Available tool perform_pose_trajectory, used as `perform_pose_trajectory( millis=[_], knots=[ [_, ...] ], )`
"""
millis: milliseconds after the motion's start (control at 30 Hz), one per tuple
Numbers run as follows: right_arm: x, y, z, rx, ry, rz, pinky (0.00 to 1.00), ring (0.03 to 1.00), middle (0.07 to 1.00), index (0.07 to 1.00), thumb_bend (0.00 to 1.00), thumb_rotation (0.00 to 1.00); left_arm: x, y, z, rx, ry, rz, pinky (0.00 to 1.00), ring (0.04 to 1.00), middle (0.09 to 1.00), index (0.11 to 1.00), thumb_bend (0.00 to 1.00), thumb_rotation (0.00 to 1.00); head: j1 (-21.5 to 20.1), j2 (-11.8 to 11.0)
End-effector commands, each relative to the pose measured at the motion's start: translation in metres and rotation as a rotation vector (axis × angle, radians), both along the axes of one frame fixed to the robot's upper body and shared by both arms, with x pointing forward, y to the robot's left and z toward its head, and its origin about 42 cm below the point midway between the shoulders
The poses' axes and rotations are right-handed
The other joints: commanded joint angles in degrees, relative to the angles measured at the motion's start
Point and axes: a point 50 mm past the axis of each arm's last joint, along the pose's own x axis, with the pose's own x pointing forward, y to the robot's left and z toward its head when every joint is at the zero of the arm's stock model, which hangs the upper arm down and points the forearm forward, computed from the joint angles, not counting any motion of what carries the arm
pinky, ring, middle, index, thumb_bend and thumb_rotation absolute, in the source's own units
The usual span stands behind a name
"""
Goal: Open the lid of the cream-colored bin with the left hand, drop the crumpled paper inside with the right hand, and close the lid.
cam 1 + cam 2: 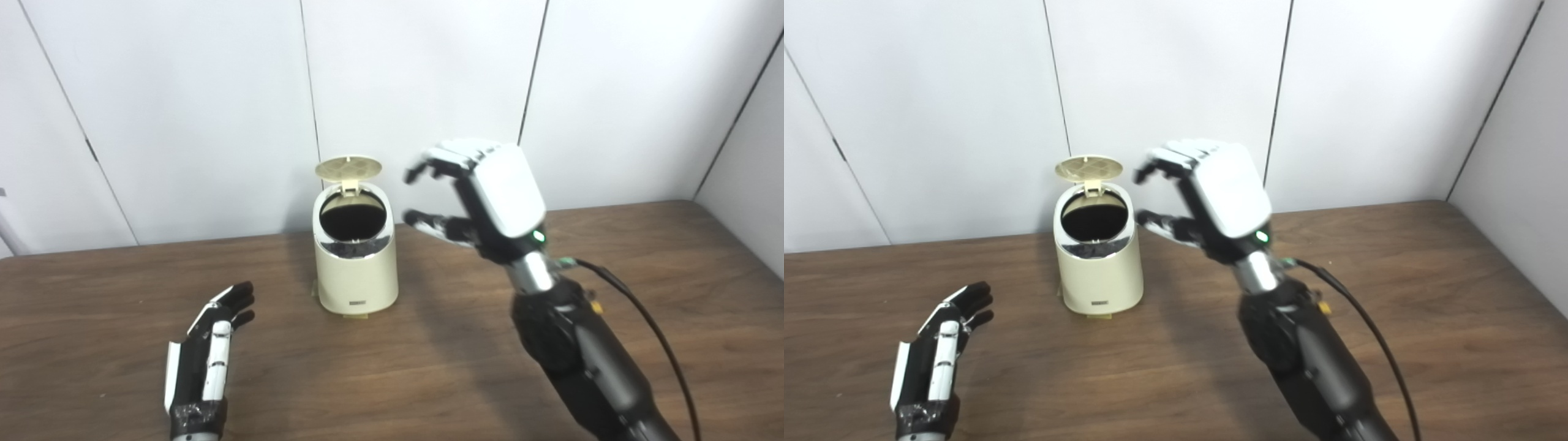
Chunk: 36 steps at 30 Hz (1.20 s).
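Cream-colored bin stands upright on the brown table, toward the far edge near the white wall panels. Its lid is flipped up at the 12 o'clock side of the rim, standing nearly vertical, opening dark inside (contents can't be made out). Crumpled paper not visible in either view. Right hand is raised above the table at roughly 3 o'clock of the bin, level with its top, near but not touching; fingers curled and apart from the thumb, nothing between them. Black cable trails from the right wrist. Left hand sits low at about 8 o'clock of the bin, well apart from it, fingers bent inward and slightly apart, empty.
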Motion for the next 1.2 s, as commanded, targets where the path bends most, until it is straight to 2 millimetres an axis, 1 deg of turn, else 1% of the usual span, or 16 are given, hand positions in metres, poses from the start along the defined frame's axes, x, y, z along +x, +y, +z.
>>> perform_pose_trajectory(
  millis=[0,67,100,167,200,233,267,300,367,400,500,633,800,933,1067,1167],
  knots=[
    [-0.007,-0.008,0.008,0.049,-0.026,0.025,0.28,0.426,0.595,0.480,0.50,0.08,0.002,-0.001,0.004,0.010,-0.036,-0.010,0.80,0.830,0.819,0.794,0.33,0.84,0.0,0.0],
    [-0.015,-0.019,-0.004,0.084,0.013,0.027,0.30,0.438,0.642,0.490,0.49,0.13,0.002,-0.001,0.004,0.012,-0.035,-0.008,0.81,0.829,0.819,0.793,0.33,0.84,0.0,0.1],
    [-0.019,-0.024,-0.011,0.112,0.046,0.030,0.38,0.525,0.674,0.494,0.49,0.14,0.002,0.000,0.004,0.014,-0.035,-0.007,0.81,0.826,0.817,0.792,0.33,0.84,-0.1,0.1],
    [-0.025,-0.032,-0.023,0.150,0.088,0.037,0.45,0.610,0.706,0.496,0.48,0.15,0.002,0.000,0.004,0.016,-0.036,-0.006,0.80,0.825,0.817,0.793,0.33,0.84,-0.2,0.1],
    [-0.029,-0.035,-0.029,0.173,0.106,0.045,0.53,0.672,0.726,0.624,0.35,0.40,0.002,0.001,0.004,0.017,-0.037,-0.007,0.80,0.825,0.818,0.793,0.32,0.84,-0.1,0.1],
    [-0.031,-0.037,-0.033,0.187,0.117,0.051,0.56,0.696,0.734,0.651,0.30,0.51,0.002,0.001,0.004,0.017,-0.038,-0.008,0.80,0.827,0.819,0.794,0.32,0.84,-0.1,0.1],
    [-0.035,-0.038,-0.038,0.239,0.143,0.067,0.58,0.708,0.738,0.664,0.27,0.57,0.002,0.001,0.004,0.015,-0.040,-0.009,0.80,0.828,0.819,0.794,0.32,0.84,0.0,0.2],
    [-0.038,-0.039,-0.042,0.286,0.170,0.078,0.59,0.711,0.739,0.620,0.23,0.63,0.002,0.002,0.004,0.014,-0.041,-0.010,0.81,0.832,0.818,0.793,0.32,0.84,0.0,0.2],
    [-0.041,-0.042,-0.050,0.377,0.228,0.097,0.60,0.712,0.737,0.621,0.22,0.73,0.002,0.002,0.004,0.013,-0.039,-0.010,0.81,0.836,0.818,0.793,0.32,0.84,-0.1,0.2],
    [-0.042,-0.044,-0.055,0.433,0.265,0.110,0.61,0.718,0.742,0.677,0.23,0.77,0.002,0.002,0.004,0.010,-0.037,-0.009,0.81,0.837,0.819,0.793,0.33,0.84,0.0,0.2],
    [-0.046,-0.048,-0.064,0.547,0.338,0.147,0.64,0.740,0.752,0.731,0.26,0.78,0.002,0.002,0.004,0.006,-0.036,-0.009,0.82,0.840,0.820,0.795,0.32,0.84,0.3,0.2],
    [-0.052,-0.052,-0.070,0.583,0.384,0.163,0.66,0.756,0.757,0.743,0.26,0.81,0.002,0.002,0.005,0.006,-0.037,-0.006,0.81,0.835,0.818,0.791,0.33,0.83,0.7,0.3],
    [-0.063,-0.053,-0.081,0.593,0.467,0.175,0.69,0.779,0.781,0.764,0.23,0.76,0.001,0.002,0.006,0.002,-0.035,-0.005,0.81,0.838,0.821,0.794,0.31,0.82,1.3,0.3],
    [-0.070,-0.051,-0.090,0.626,0.489,0.197,0.68,0.773,0.785,0.765,0.27,0.67,0.003,0.003,0.012,-0.005,-0.044,-0.005,0.81,0.834,0.815,0.790,0.29,0.80,2.0,0.6],
    [-0.077,-0.049,-0.099,0.593,0.501,0.178,0.68,0.762,0.783,0.767,0.26,0.74,0.011,0.011,0.031,0.048,-0.098,0.019,0.80,0.819,0.806,0.786,0.29,0.81,3.1,0.9],
    [-0.082,-0.049,-0.104,0.578,0.504,0.171,0.67,0.754,0.775,0.765,0.25,0.79,0.024,0.019,0.056,0.136,-0.164,0.058,0.71,0.753,0.759,0.750,0.28,0.78,4.3,0.1]
  ],
)
